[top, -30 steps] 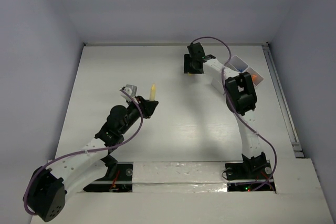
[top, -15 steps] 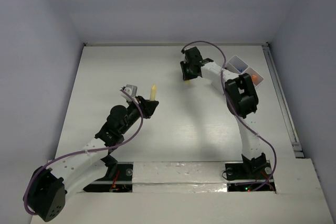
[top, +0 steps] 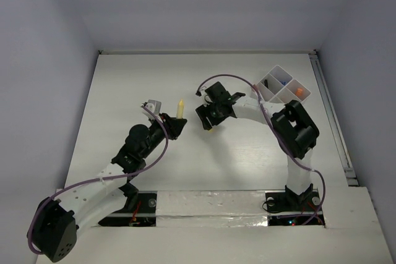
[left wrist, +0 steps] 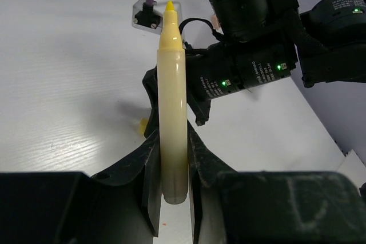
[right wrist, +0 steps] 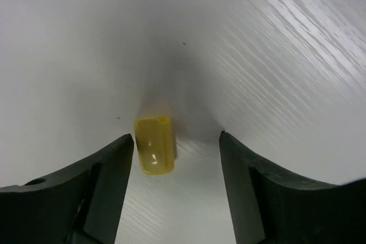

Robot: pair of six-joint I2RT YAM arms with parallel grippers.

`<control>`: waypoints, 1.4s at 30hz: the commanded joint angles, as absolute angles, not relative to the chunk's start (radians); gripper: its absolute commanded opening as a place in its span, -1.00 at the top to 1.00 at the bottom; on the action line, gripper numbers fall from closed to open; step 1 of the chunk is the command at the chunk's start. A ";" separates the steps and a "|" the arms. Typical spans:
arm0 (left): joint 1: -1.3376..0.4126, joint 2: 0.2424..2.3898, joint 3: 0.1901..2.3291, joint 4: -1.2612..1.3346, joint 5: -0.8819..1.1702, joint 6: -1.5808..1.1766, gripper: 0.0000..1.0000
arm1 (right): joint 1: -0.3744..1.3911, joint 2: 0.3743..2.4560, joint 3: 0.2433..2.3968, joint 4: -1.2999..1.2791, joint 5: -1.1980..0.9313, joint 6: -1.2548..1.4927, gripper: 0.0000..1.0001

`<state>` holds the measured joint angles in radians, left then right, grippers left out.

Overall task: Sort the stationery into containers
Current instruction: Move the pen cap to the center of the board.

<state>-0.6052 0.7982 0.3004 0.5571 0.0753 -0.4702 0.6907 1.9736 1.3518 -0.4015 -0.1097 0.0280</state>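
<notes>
Left end effector (left wrist: pixel 171 155) clamped narrow on a yellow tube (left wrist: pixel 171 101), blunt end seated between the jaws, pointed tip aimed away from the wrist. From above, same yellow tube (top: pixel 180 108) sticking out past the left end effector (top: pixel 175 125), held above the desk (top: pixel 124 91), tip toward the far side.

Right end effector (right wrist: pixel 177 141) spread wide, nothing gripped. Between its fingers (right wrist: pixel 108 167), flat on the desk, a short yellow cap-like bit (right wrist: pixel 154 144), nearer the finger on the left of the wrist view, touching neither as far as visible. From above, right end effector (top: pixel 209 120) low over mid-desk, near the tube, with the yellow cap-like bit (top: pixel 211 130) peeping out at its near edge.

Further out, toward the far right of the desk, white organiser tray (top: pixel 289 76), set cornerwise, split by thin walls. Inside: something blue (top: pixel 280 81) in the far compartment, something orange (top: pixel 299 92) in the right-hand one, a thin dark item (top: pixel 265 83) in the left-hand one. Kinds too small to tell. Tray well apart from both end effectors.
</notes>
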 commanded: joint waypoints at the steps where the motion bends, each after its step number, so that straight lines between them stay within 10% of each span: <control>1: -0.606 0.767 0.284 0.615 0.077 -0.465 1.00 | 0.670 1.941 1.299 -0.405 -0.054 0.012 -0.39; 13: -0.606 0.755 0.285 0.603 0.066 -0.460 1.00 | 0.724 1.712 1.109 -0.362 -0.048 0.109 -0.63; 42: -0.606 0.767 0.287 0.604 0.069 -0.462 1.00 | 0.758 1.930 1.221 -0.357 0.348 0.196 -0.30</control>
<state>-0.6052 0.7700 0.2897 0.5556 0.0696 -0.4694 0.7601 1.9102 1.2236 -0.2867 0.2859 0.2173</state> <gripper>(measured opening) 0.153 0.655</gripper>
